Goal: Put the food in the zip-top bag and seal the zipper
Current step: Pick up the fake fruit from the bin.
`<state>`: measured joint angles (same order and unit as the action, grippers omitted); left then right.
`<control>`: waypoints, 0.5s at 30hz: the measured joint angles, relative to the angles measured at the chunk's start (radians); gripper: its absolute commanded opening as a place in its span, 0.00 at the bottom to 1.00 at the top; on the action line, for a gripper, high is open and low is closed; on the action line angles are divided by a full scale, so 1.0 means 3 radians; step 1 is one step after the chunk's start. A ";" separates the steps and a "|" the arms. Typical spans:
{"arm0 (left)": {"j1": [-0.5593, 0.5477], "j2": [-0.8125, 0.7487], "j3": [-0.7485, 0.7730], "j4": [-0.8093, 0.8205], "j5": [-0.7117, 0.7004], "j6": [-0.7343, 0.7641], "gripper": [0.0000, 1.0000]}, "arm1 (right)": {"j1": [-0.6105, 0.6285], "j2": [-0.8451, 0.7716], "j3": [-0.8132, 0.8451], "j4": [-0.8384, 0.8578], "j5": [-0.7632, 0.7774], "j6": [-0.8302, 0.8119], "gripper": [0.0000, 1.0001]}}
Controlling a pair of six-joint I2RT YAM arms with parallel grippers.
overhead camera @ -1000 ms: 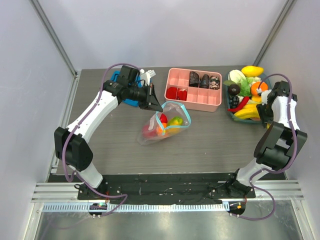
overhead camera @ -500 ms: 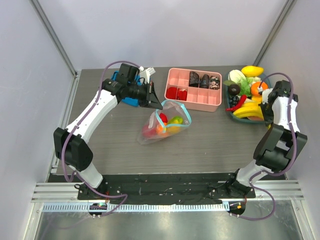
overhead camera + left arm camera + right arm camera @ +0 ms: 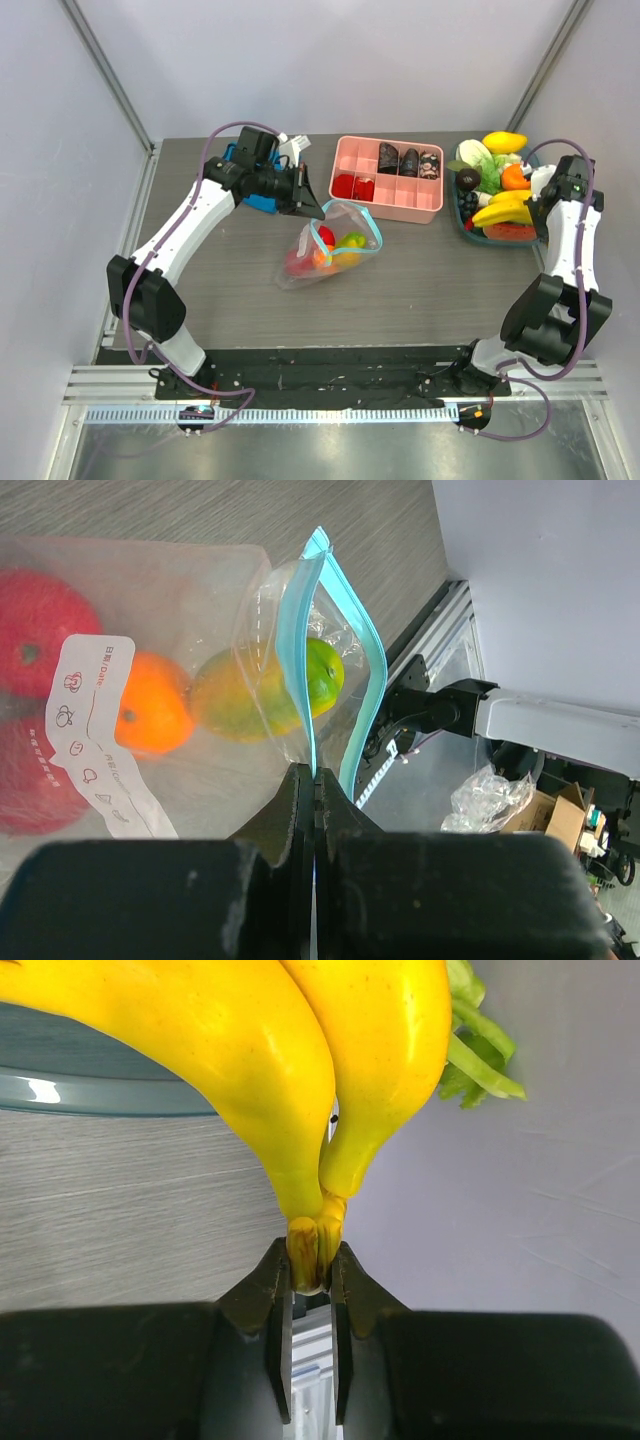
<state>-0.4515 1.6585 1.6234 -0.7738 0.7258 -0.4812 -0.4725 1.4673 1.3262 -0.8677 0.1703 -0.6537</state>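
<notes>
The zip-top bag [image 3: 333, 248] lies on the tabletop [image 3: 430, 275] just in front of a pink compartment tray [image 3: 405, 200], its mouth toward the tray. The left jaws are pressed together on the zipper [image 3: 296, 650] at one end of the mouth. Beyond that pinch the two teal-blue strips bow apart, so the mouth stands open. Through the crinkly plastic the left wrist view shows an orange [image 3: 150, 715], a yellow-green piece [image 3: 265, 695] and red round pieces [image 3: 35, 630] cut off by the frame's left edge. A white label [image 3: 95, 730] covers part of them. From above, the bag's contents blur into spots of colour, and the pinch itself is hidden under the left arm [image 3: 200, 215].

The right jaws are clamped on the stem of the banana bunch [image 3: 320, 1060], which is over the teal dish [image 3: 100, 1095] at the right rear of the tabletop. Whether the bunch touches anything in the dish cannot be told, and its far end runs out of the wrist frame. The tray's dark contents are too small to name, and a blue object [image 3: 258, 203] behind the left arm is mostly covered
</notes>
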 measured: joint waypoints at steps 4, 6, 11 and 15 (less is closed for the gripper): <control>0.0000 0.0000 0.0000 -0.0006 0.0001 0.0000 0.01 | 0.0000 -0.0029 0.0024 -0.0013 0.0023 -0.0058 0.01; 0.0000 0.0000 0.0000 -0.0006 0.0001 -0.0001 0.00 | 0.0001 -0.0088 0.0052 -0.0020 -0.0032 -0.0069 0.01; 0.0000 0.0013 0.0023 -0.0013 0.0006 -0.0003 0.00 | 0.0056 -0.0401 0.0137 0.0075 -0.0486 -0.0006 0.01; 0.0000 0.0055 0.0084 -0.0045 0.0047 -0.0001 0.00 | 0.0216 -0.0626 0.0164 0.0432 -0.1021 0.0142 0.01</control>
<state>-0.4515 1.6749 1.6485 -0.7872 0.7399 -0.4816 -0.4076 1.2797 1.3754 -0.7380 -0.1360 -0.6109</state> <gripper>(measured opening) 0.011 0.192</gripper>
